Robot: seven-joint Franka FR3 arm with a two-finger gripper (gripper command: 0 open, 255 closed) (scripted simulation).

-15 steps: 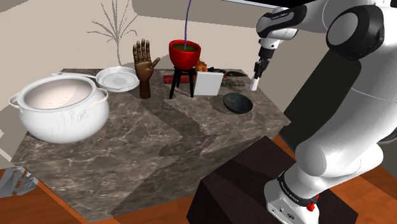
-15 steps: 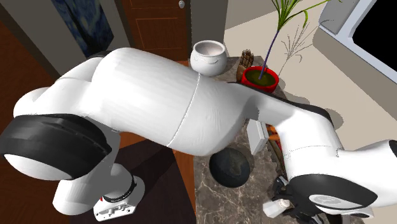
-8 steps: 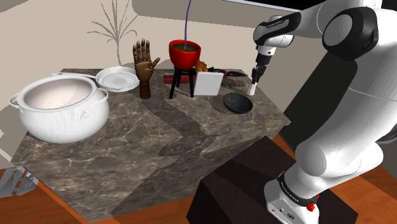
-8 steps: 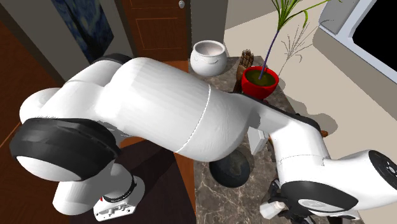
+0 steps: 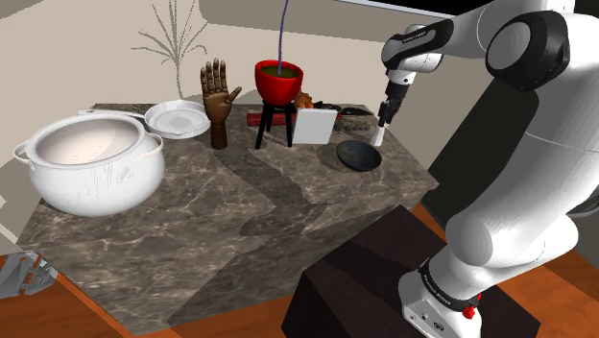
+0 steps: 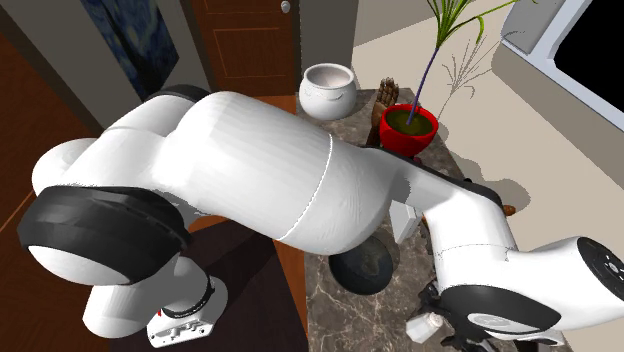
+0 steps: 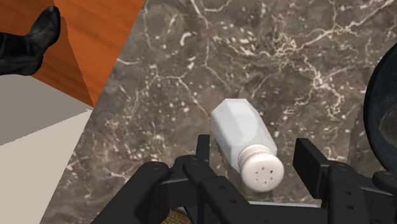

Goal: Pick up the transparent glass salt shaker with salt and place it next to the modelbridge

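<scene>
Two black fingers of the gripper (image 7: 254, 146) stand wide apart with the salt shaker (image 7: 243, 141) between them, and neither appears to clamp it. The shaker, drawn plain white, sits close beside one finger (image 7: 203, 147), perhaps brushing it, while a gap of dark veined counter (image 7: 191, 76) shows before the other finger (image 7: 310, 163). So the hand is open and holds nothing. The shaker's long axis runs nearly along the gripper's own line, holed cap toward the hand and base down on the stone. In the shoulder view it reads as upright under the gripper, just beside the dark bowl (image 5: 358, 154), toward that view's right end of the counter. That offset is what the next move turns on, I judge: closing would bring the near finger on first and could tip the shaker unless the hand centres over it, while a straight lift would leave it standing. Which object is the model bridge I cannot tell, so whether this spot lies next to it is an open question
</scene>
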